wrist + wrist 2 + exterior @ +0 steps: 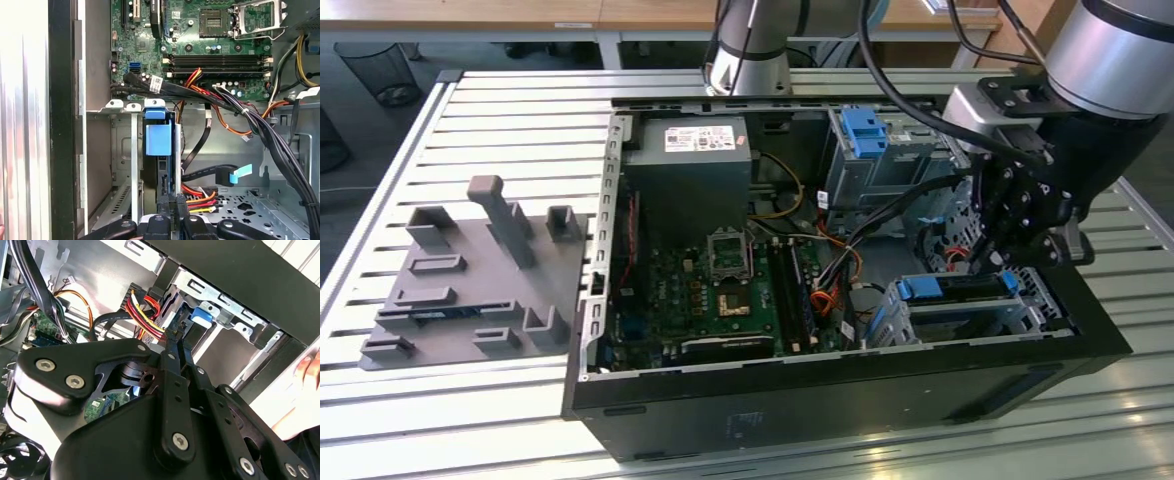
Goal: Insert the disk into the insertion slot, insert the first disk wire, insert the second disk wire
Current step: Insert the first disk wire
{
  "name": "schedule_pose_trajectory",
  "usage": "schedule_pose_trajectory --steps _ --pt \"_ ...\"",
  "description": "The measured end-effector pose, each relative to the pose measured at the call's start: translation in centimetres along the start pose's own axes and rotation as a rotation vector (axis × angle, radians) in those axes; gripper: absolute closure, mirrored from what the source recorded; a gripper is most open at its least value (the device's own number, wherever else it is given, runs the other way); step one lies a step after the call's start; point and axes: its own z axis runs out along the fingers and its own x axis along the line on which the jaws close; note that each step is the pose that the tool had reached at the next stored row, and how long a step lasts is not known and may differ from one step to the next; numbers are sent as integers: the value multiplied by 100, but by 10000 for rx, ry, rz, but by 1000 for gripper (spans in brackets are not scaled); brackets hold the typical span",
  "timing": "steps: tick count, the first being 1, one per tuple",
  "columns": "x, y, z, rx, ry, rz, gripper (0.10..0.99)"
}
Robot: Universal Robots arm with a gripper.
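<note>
First wrist view: black two-fingered end effector (169,210) low inside the open black computer case (854,400). Fingers drawn nearly together, clenched as far as I can judge on the plug of a red, yellow and black wire bundle (200,202). The plug itself is hidden between the fingers.

Just beyond stands the silver-grey disk in its bright blue plastic carrier (158,139), edge-on and seated in the silver sheet-metal insertion slot (134,160), so its label cannot be seen. Bundle is held at the disk's open end, presumably to meet its socket; contact not visible.

Beside it a black cable with a pale blue tab (240,172) lies loose. Farther off, the green motherboard (200,35). The case sits on a slatted metal desk (480,110).
</note>
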Motion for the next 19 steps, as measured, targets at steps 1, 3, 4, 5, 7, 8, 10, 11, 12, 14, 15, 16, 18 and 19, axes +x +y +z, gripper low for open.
schedule_pose_trajectory --steps 1,3,4,5,7,8,10,11,12,14,15,16,18,19 --pt "1 0 4 0 0 -1 918" --pt "4 1 11 1 1 -1 918" --pt "6 1 15 0 0 -1 918" --pt "8 1 17 0 -1 -1 918" --pt "16 1 20 0 1 -1 918" --pt "20 1 22 0 1 -1 918" --pt "30 1 24 1 0 -1 918" --pt "34 1 25 2 0 -1 918" --pt "38 1 27 1 -1 -1 918" --pt "39 1 30 1 0 -1 918" --pt "40 1 32 1 2 -1 918" --pt "40 1 36 1 0 -1 918" --pt "40 1 41 1 1 -1 918" --pt "40 1 43 1 0 -1 918"
